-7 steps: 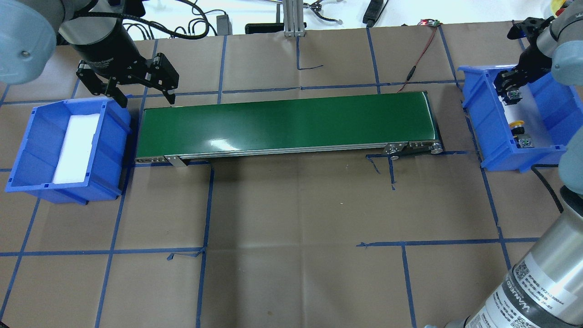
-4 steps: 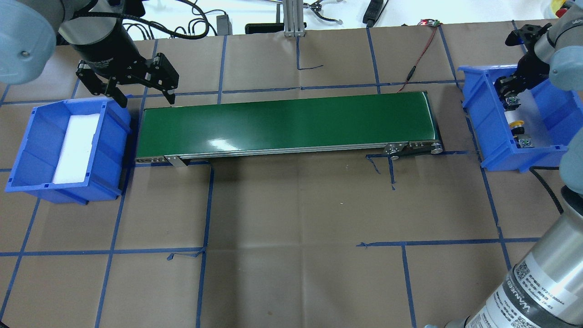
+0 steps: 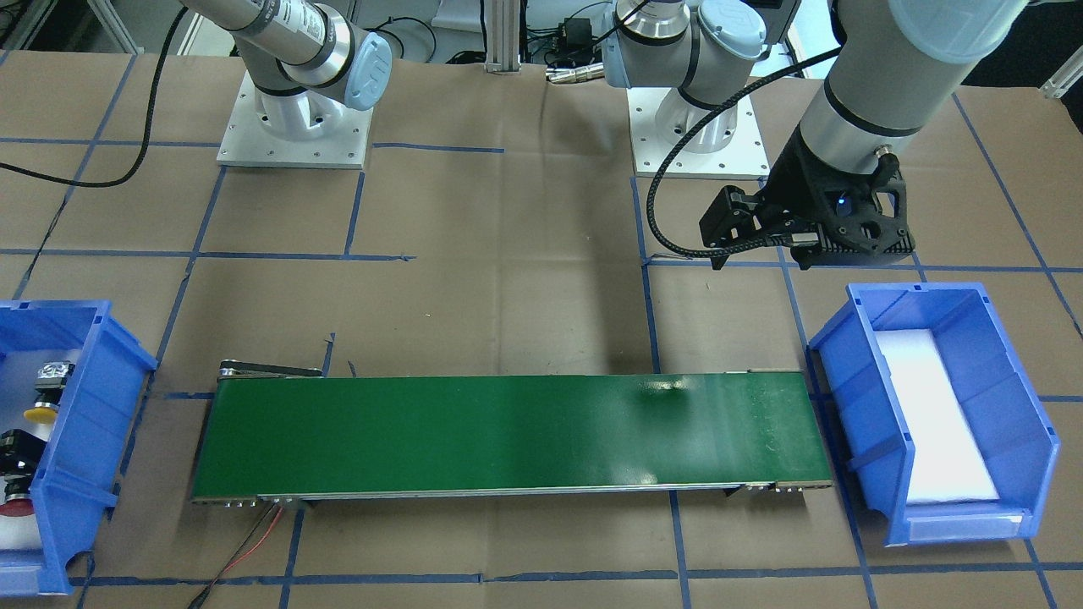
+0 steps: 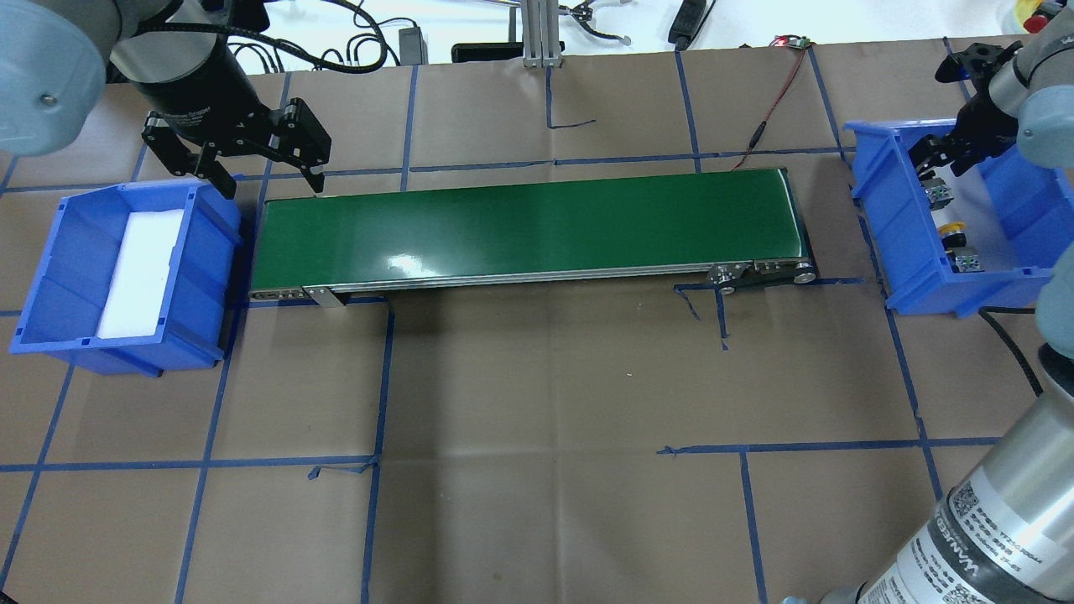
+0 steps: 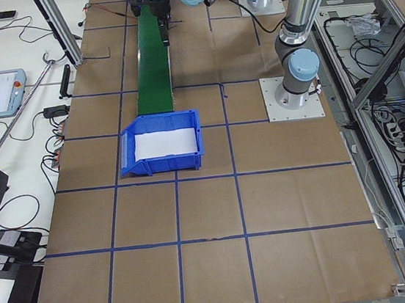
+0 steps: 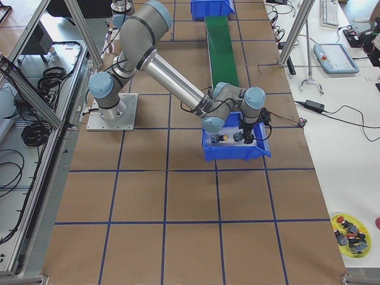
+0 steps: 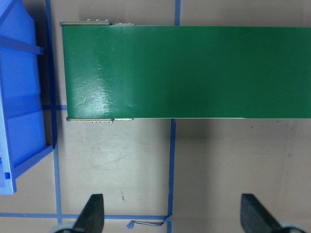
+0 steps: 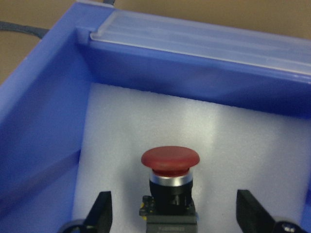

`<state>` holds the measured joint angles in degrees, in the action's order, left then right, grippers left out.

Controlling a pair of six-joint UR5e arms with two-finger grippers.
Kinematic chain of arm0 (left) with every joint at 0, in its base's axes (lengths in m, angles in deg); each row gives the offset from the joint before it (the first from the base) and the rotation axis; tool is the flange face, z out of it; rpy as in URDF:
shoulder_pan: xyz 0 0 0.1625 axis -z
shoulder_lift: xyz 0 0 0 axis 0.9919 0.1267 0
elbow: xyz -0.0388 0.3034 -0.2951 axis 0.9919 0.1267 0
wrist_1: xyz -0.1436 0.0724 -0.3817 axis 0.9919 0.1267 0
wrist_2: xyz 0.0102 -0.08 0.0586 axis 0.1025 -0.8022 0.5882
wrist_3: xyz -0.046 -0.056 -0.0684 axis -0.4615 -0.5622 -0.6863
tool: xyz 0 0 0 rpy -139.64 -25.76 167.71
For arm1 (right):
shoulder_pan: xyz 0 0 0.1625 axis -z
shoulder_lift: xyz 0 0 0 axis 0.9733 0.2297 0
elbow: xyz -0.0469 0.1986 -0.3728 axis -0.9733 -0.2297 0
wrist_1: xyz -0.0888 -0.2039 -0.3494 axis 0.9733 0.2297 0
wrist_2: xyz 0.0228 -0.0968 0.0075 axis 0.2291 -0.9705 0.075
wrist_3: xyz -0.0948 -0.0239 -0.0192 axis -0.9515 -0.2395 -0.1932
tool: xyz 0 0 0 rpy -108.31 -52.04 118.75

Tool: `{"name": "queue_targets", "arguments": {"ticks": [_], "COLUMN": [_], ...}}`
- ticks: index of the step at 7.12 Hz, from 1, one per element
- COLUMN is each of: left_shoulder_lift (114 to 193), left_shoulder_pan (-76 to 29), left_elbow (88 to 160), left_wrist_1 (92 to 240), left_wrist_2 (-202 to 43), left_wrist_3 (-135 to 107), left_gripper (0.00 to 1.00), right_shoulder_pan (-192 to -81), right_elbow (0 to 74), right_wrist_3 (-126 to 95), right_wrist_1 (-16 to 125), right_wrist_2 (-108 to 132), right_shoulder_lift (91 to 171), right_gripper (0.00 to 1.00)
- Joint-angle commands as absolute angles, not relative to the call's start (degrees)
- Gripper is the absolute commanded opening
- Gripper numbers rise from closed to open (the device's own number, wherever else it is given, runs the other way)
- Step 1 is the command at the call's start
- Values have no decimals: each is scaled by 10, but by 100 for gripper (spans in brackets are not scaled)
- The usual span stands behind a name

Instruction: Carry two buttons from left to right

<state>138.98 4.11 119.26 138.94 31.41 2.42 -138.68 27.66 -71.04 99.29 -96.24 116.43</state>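
Reading across from my left, I judge the carrying done bar the retreat. The left bin (image 4: pixel 50 277) holds only its white foam pad (image 4: pixel 143 268), with no button in it. The left gripper (image 4: pixel 268 178) hovers beside that bin, near the left end of the conveyor belt (image 4: pixel 529 226), fingers spread wide with nothing between them. Both buttons lie in the right bin (image 4: pixel 891 243) on its white liner (image 8: pixel 233 141). The yellow button (image 4: pixel 952 226) is nearer the robot and the red button (image 8: pixel 170 159) lies beyond it, the two apart. The right gripper (image 4: pixel 946 151) hangs over the red one, jaws released, a finger on either side of the cap with a gap to it on each side in the wrist view. Next, I'd say, the right arm needs a straight lift out, keeping both fingers clear of the red cap and the bin wall.
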Motion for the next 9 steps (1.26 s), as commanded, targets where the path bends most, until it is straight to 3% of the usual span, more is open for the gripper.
{"name": "queue_targets", "arguments": {"ticks": [1,5,7,9], "left_shoulder_lift": [1390,1390,1391,1390], "left_shoulder_pan": [41,41,41,41], "left_elbow": [1192,1192,1192,1192], "left_wrist_1": [1389,1389,1389,1389], "left_wrist_2": [314,313,313,313], "left_wrist_3": [24,24,24,24], "left_gripper": [100,100,100,100], "right_shoulder_pan": [-1387,-1421,-1516,-1646], "right_elbow": [279,285,273,260], "right_wrist_3": [-710,-693,-422,-372], "right_wrist_1": [985,918,827,816], "right_wrist_2": [-964,-917,-907,-918], "right_shoulder_lift": [1200,1349,1392,1399], "right_gripper": [99,100,100,100]}}
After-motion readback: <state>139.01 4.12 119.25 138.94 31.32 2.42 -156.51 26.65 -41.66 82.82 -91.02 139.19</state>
